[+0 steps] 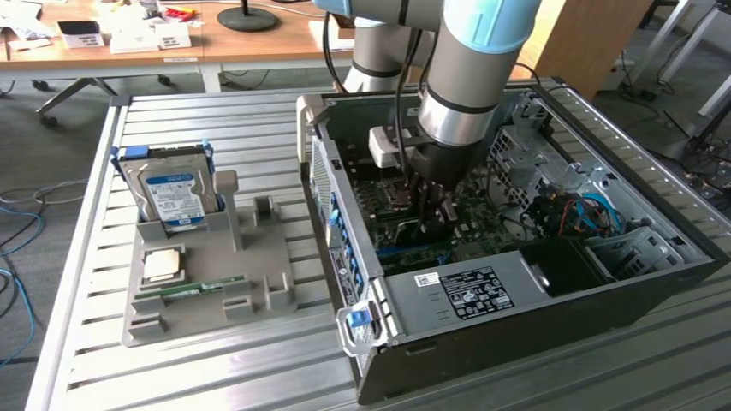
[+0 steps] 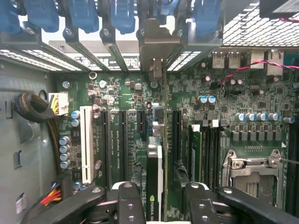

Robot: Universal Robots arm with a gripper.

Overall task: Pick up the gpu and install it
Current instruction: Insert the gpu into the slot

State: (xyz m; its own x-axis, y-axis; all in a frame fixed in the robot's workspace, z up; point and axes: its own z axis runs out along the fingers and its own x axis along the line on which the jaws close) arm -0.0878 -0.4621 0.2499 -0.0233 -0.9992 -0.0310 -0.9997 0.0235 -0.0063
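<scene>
A slatted metal worktop [image 1: 639,360] stands in an office room, with wooden desks at the far side of the exterior view and cables on the grey floor; on it lies an open computer case [image 1: 514,342], black-walled, its green motherboard [image 2: 117,98] facing up, and to the exterior view's left a grey moulded holder tray [image 1: 205,282] carrying a silver hard drive [image 1: 171,193] with a blue-white label upright in a slot, a square processor [image 1: 160,264] and a narrow green memory stick [image 1: 188,291] standing on its long edge. The arm reaches down into the case, and the hand [image 2: 156,198] hangs just over the gpu [image 2: 155,182], which stands on edge in a long black slot among the expansion slots, a thin dark board with a pale edge, its silver metal end bracket [image 2: 156,44] up against the rear slot openings under the blue latches; the black, screw-studded fingers [image 2: 131,200] stand apart on either side of the card, released rather than clenched, and whether the pads touch it I cannot tell. Judged from this, the card seems seated or nearly so; doing the step well means pressing straight down along the slot, keeping the board upright, the bracket lined with its opening, and clear of the neighbouring white slot [image 2: 86,142] and capacitors.
</scene>
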